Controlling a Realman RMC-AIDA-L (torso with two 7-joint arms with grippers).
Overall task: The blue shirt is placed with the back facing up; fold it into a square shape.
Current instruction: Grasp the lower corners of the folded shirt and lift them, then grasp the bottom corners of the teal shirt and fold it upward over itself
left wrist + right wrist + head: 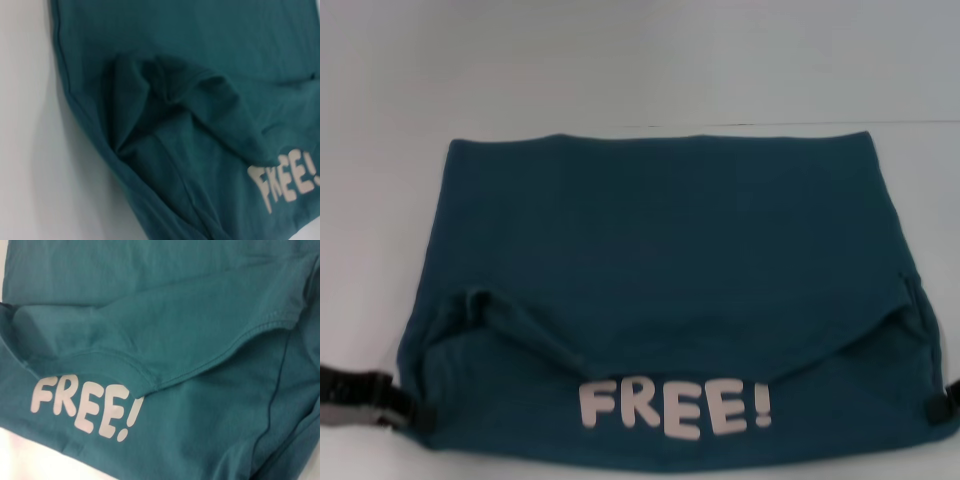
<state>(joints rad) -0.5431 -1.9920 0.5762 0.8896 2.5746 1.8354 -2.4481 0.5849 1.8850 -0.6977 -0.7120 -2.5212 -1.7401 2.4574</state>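
The blue shirt [660, 240] lies spread on the white table [620, 60], dark teal with a plain upper layer. Its near part is turned so the white letters "FREE!" [675, 407] face up, and a curved hem [670, 355] crosses just above them. My left gripper [418, 412] is at the shirt's near left corner, shut on the fabric edge. At the near right corner my right gripper [942, 402] pinches the fabric too. The left wrist view shows bunched folds [150, 100] beside the letters [285, 182]. The right wrist view shows the hem [200, 370] over the print [85, 405]. Neither shows fingers.
Bare white table [380, 250] surrounds the shirt on the left, right and far sides. A thin dark seam [770, 124] in the table runs along the shirt's far edge. The shirt's near edge reaches the bottom of the head view.
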